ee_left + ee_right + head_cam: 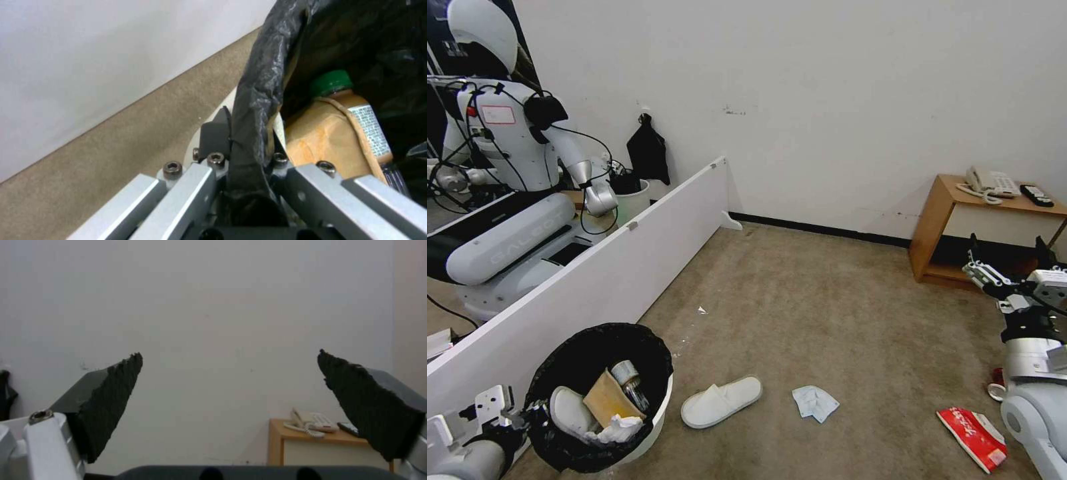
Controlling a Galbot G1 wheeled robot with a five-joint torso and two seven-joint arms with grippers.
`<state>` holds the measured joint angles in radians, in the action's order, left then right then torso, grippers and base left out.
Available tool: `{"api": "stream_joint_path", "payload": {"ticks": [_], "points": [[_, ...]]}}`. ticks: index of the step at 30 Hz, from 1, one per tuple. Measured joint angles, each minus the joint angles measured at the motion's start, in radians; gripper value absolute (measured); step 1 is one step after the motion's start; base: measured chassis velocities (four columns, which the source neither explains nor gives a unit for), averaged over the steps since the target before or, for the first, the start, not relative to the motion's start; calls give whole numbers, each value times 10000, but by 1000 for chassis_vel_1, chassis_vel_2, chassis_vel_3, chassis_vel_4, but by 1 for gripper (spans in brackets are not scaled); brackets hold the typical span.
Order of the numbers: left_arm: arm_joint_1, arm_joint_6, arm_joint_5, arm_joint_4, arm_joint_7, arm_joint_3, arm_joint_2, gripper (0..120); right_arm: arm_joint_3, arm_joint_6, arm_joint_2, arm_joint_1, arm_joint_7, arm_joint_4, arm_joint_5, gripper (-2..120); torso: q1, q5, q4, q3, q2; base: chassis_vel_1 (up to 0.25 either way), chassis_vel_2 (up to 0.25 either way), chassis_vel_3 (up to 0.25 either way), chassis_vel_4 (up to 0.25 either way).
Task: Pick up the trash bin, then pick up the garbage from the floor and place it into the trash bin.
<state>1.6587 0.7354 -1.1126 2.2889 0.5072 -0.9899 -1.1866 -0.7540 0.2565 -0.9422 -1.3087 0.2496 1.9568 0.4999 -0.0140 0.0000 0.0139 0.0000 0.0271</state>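
Note:
The trash bin point(654, 427), white with a black bag over its rim, hangs at the lower left. My left gripper point(527, 413) is shut on its rim point(253, 133). Inside lie a white slipper point(567, 410), brown cardboard point(329, 140), a green-capped bottle point(331, 81) and a tissue point(620, 427). On the carpet lie another white slipper point(720, 400), a crumpled tissue point(815, 402) and a red snack packet point(972, 437). A red can point(997, 385) peeks out beside my right arm. My right gripper point(1006, 260) is raised at the right, open and holding nothing point(229, 400).
A long white partition board point(627, 260) runs along the left, with another robot point(507, 167) and a pale bin point(630, 200) behind it. A wooden side table point(940, 220) with a phone point(990, 181) stands against the far wall. A small white scrap point(702, 310) lies mid-carpet.

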Motion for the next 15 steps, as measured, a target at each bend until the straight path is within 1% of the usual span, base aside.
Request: {"api": "stream_joint_path", "payload": {"ticks": [15], "points": [[-31,0,11,-8,-10,2,-20,1,-13,-4,-20,-1,6,-94,-20,100,0,0,0,0,0,0,0,0,0]]}}
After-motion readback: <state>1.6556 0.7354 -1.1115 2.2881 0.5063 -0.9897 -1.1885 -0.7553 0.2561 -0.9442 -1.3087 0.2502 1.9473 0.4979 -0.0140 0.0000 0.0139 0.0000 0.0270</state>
